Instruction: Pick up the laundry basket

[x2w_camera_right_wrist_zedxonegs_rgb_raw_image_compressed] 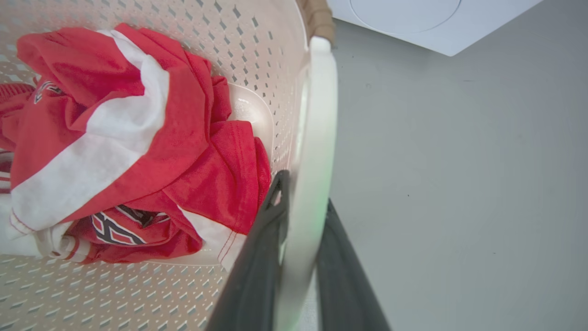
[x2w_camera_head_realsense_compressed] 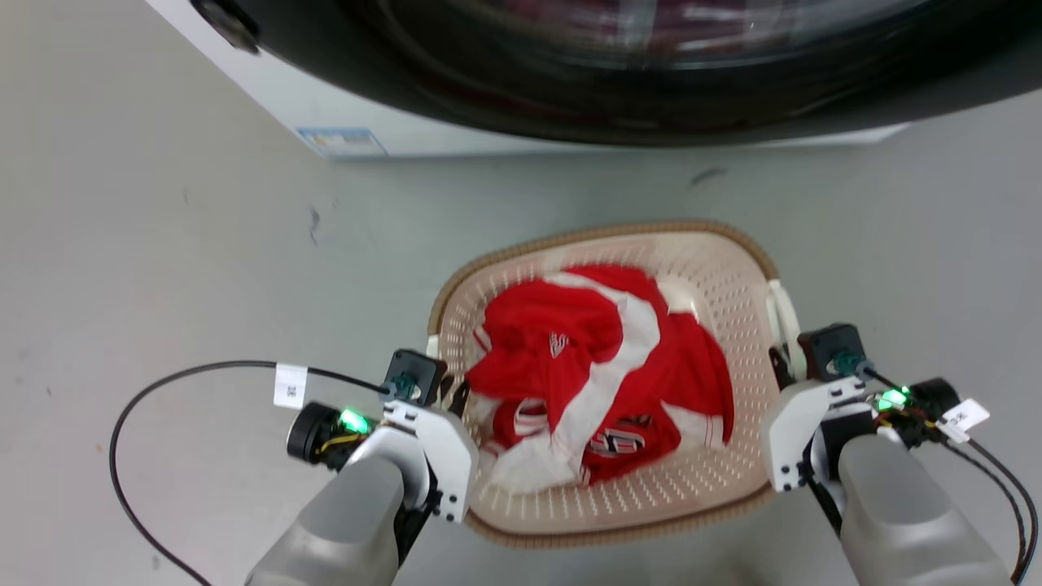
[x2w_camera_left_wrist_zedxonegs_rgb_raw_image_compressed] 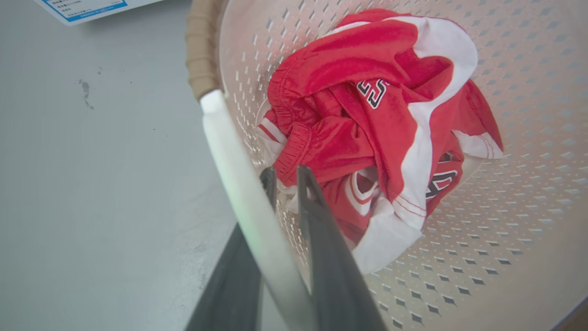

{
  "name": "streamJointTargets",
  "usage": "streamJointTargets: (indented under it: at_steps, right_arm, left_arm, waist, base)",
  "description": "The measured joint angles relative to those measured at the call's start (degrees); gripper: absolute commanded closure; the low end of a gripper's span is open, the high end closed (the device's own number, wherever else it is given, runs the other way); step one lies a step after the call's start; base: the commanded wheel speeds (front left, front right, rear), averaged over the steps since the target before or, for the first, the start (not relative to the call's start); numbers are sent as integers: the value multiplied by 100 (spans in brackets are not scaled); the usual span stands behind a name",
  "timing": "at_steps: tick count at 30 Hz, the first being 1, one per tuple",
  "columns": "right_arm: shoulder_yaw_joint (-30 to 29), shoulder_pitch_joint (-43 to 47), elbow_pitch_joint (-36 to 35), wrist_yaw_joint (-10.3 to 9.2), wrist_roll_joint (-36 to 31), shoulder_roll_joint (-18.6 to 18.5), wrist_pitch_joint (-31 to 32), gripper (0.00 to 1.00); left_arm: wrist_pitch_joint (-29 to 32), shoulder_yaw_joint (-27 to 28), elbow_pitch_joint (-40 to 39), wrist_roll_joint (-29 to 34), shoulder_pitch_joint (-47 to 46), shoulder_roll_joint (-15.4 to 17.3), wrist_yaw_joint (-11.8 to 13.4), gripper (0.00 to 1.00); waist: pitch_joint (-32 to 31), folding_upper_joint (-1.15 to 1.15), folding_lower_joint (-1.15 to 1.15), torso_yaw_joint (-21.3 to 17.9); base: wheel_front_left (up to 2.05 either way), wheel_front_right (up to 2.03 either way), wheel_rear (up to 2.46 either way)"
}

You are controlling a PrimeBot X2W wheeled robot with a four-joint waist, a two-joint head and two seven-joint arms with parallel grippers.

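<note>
Two pincers are clenched: the left pincer [x2w_camera_left_wrist_zedxonegs_rgb_raw_image_compressed: 285,174] and the right pincer [x2w_camera_right_wrist_zedxonegs_rgb_raw_image_compressed: 305,191] each nip a white loop handle [x2w_camera_left_wrist_zedxonegs_rgb_raw_image_compressed: 239,174] of the laundry basket [x2w_camera_head_realsense_compressed: 716,277]. It seems to sit on the floor [x2w_camera_head_realsense_compressed: 163,244] just short of the washing machine [x2w_camera_head_realsense_compressed: 342,106], with red-and-white clothes [x2w_camera_head_realsense_compressed: 586,366] inside. Uneven lifting would likely tilt it, or a thin handle could slip. Its far rim lies near the machine's dark door [x2w_camera_head_realsense_compressed: 651,65]; away from the machine, bare floor leaves room.

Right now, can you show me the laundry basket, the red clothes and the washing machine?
laundry basket [x2w_camera_head_realsense_compressed: 643,227]: head view, far brown rim.
red clothes [x2w_camera_left_wrist_zedxonegs_rgb_raw_image_compressed: 330,147]: left wrist view, red fold.
washing machine [x2w_camera_head_realsense_compressed: 326,110]: head view, white front panel.
</note>
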Motion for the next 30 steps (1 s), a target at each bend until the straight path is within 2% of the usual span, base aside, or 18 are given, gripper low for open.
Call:
streamJointTargets:
  at_steps: [10, 22, 30]
  right_arm:
    - [976, 407, 420, -1, 823, 5, 68, 100]
    - [2603, 936, 323, -32, 2262, -14, 946, 100]
    - [3397, 1039, 328, -32, 2700, -11, 1313, 100]
  left_arm:
    - [599, -252, 299, -635, 442, -16, -88, 100]
    - [1251, -499, 482, -1113, 994, 11, -113, 100]
    - [1641, -713, 427, -1395, 1248, 136, -119, 100]
  waist:
    - [-1198, 0, 0, 51]
    - [-2486, 0, 0, 123]
    - [-3194, 0, -1, 124]
  base:
    - [0, 0, 0]
    - [0, 0, 0]
    - [0, 0, 0]
